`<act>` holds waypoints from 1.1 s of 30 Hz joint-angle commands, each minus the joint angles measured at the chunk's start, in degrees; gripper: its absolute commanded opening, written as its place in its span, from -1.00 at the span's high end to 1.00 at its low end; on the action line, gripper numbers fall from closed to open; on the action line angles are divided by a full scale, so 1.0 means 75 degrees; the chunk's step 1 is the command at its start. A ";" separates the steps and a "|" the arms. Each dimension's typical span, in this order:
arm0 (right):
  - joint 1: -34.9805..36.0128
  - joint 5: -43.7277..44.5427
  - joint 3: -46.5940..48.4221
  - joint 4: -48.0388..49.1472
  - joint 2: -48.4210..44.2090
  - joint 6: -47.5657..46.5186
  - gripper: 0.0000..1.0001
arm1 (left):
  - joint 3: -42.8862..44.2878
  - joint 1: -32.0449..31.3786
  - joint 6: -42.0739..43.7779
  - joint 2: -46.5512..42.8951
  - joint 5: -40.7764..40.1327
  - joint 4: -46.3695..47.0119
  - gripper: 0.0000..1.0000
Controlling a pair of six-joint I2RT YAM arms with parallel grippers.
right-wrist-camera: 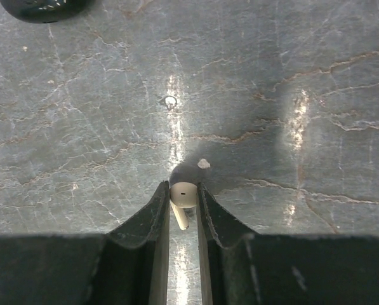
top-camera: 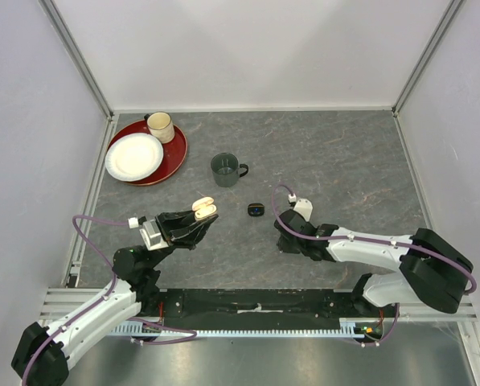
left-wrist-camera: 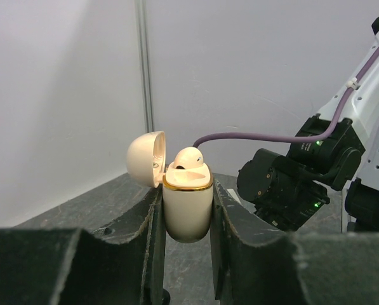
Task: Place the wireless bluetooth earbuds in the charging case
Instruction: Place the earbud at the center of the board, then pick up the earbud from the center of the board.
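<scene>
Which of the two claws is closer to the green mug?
Left. The left gripper, holding the cream case, is just near-left of the green mug; the right gripper, pinching a white earbud, sits farther, to its near-right.

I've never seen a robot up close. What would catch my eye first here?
Most striking is the cream charging case, lid flipped open with one white earbud seated inside, held off the table in the left gripper. Then the right gripper, low over the grey table, pinching a second white earbud between its fingers. Behind them stand a green mug and a red plate.
</scene>
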 commanded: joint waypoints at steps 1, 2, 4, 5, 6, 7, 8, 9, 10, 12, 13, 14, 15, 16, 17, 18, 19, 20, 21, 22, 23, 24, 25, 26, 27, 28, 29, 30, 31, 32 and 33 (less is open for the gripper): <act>-0.0055 -0.0155 0.0141 0.0241 0.0187 -0.0285 0.86 | -0.0017 0.0010 0.0146 -0.0016 -0.0146 0.0141 0.95; -0.0055 -0.0248 0.0188 0.0218 0.0222 -0.0413 0.75 | -0.0017 0.0010 0.0147 -0.0028 -0.0157 0.0141 0.96; -0.0055 -0.0284 0.0247 0.0136 0.0362 -0.0473 0.71 | -0.0029 0.0010 0.0135 -0.0016 -0.0169 0.0141 0.95; -0.0066 -0.0319 0.0282 0.0101 0.0409 -0.0554 0.70 | -0.0040 0.0010 0.0135 0.0007 -0.0181 0.0141 0.96; -0.0066 -0.0343 0.0305 0.0077 0.0514 -0.0601 0.70 | -0.0040 0.0010 0.0135 -0.0004 -0.0181 0.0153 0.96; -0.0078 -0.0378 0.0340 0.0065 0.0561 -0.0648 0.69 | -0.0052 0.0010 0.0135 -0.0004 -0.0181 0.0153 0.95; -0.0078 -0.0402 0.0399 -0.0004 0.0608 -0.0707 0.65 | -0.0064 0.0010 0.0123 -0.0004 -0.0181 0.0153 0.96; -0.0078 -0.0402 0.0434 -0.0052 0.0713 -0.0754 0.64 | -0.0064 0.0010 0.0135 0.0007 -0.0204 0.0153 0.95; -0.0078 -0.0425 0.0469 -0.0075 0.0761 -0.0801 0.63 | -0.0075 0.0010 0.0135 -0.0016 -0.0193 0.0153 0.95; -0.0078 -0.0437 0.0586 -0.0192 0.0901 -0.0894 0.60 | -0.0087 0.0022 0.0135 -0.0028 -0.0216 0.0153 0.95; -0.0090 -0.0437 0.0621 -0.0204 0.0937 -0.0918 0.58 | -0.0087 0.0010 0.0135 -0.0051 -0.0216 0.0142 0.95; -0.0078 -0.0460 0.0657 -0.0216 0.0960 -0.0965 0.56 | -0.0099 0.0010 0.0135 -0.0074 -0.0239 0.0141 0.95; -0.0090 -0.0472 0.0692 -0.0251 0.1042 -0.1023 0.55 | -0.0111 0.0010 0.0135 -0.0086 -0.0240 0.0130 0.95; -0.0090 -0.0484 0.0727 -0.0286 0.1077 -0.1047 0.53 | -0.0122 0.0010 0.0135 -0.0098 -0.0251 0.0118 0.95; -0.0090 -0.0495 0.0785 -0.0344 0.1112 -0.1082 0.46 | -0.0134 0.0010 0.0135 -0.0110 -0.0263 0.0106 0.95; -0.0090 -0.0507 0.0809 -0.0357 0.1182 -0.1117 0.45 | -0.0134 0.0010 0.0146 -0.0145 -0.0275 0.0095 0.95; -0.0078 -0.0507 0.0833 -0.0380 0.1195 -0.1164 0.40 | -0.0134 0.0010 0.0147 -0.0168 -0.0275 0.0083 0.95; -0.0090 -0.0530 0.0868 -0.0403 0.1241 -0.1188 0.40 | -0.0134 0.0010 0.0158 -0.0168 -0.0298 0.0060 0.95; -0.0090 -0.0519 0.0891 -0.0415 0.1288 -0.1199 0.39 | -0.0146 0.0010 0.0170 -0.0203 -0.0310 0.0059 0.95; -0.0078 -0.0531 0.0903 -0.0450 0.1323 -0.1258 0.39 | -0.0146 0.0010 0.0158 -0.0204 -0.0333 0.0048 0.95; -0.0090 -0.0519 0.0961 -0.0474 0.1358 -0.1281 0.38 | -0.0157 0.0022 0.0158 -0.0192 -0.0333 0.0048 0.95; -0.0078 -0.0519 0.0996 -0.0509 0.1428 -0.1305 0.38 | -0.0158 0.0010 0.0158 -0.0215 -0.0333 0.0048 0.95; -0.0078 -0.0531 0.1020 -0.0532 0.1476 -0.1317 0.37 | -0.0158 0.0022 0.0158 -0.0215 -0.0322 0.0048 0.95; -0.0090 -0.0542 0.1055 -0.0556 0.1511 -0.1363 0.36 | -0.0169 0.0010 0.0158 -0.0215 -0.0322 0.0048 0.95; -0.0078 -0.0554 0.1079 -0.0579 0.1581 -0.1387 0.36 | -0.0169 0.0010 0.0158 -0.0227 -0.0333 0.0048 0.95; -0.0090 -0.0531 0.1114 -0.0626 0.1616 -0.1422 0.35 | -0.0181 0.0010 0.0158 -0.0227 -0.0333 0.0048 0.96; -0.0078 -0.0554 0.1160 -0.0673 0.1663 -0.1469 0.35 | -0.0181 0.0010 0.0170 -0.0227 -0.0345 0.0048 0.95; -0.0101 -0.0542 0.1184 -0.0696 0.1722 -0.1492 0.35 | -0.0181 0.0010 0.0170 -0.0239 -0.0345 0.0036 0.95; -0.0090 -0.0542 0.1208 -0.0743 0.1734 -0.1504 0.35 | -0.0181 0.0010 0.0170 -0.0250 -0.0357 0.0036 0.95; -0.0090 -0.0542 0.1243 -0.0767 0.1757 -0.1527 0.34 | -0.0193 0.0010 0.0170 -0.0274 -0.0368 0.0024 0.95; -0.0090 -0.0519 0.1255 -0.0790 0.1792 -0.1562 0.33 | -0.0193 0.0022 0.0170 -0.0285 -0.0369 0.0013 0.95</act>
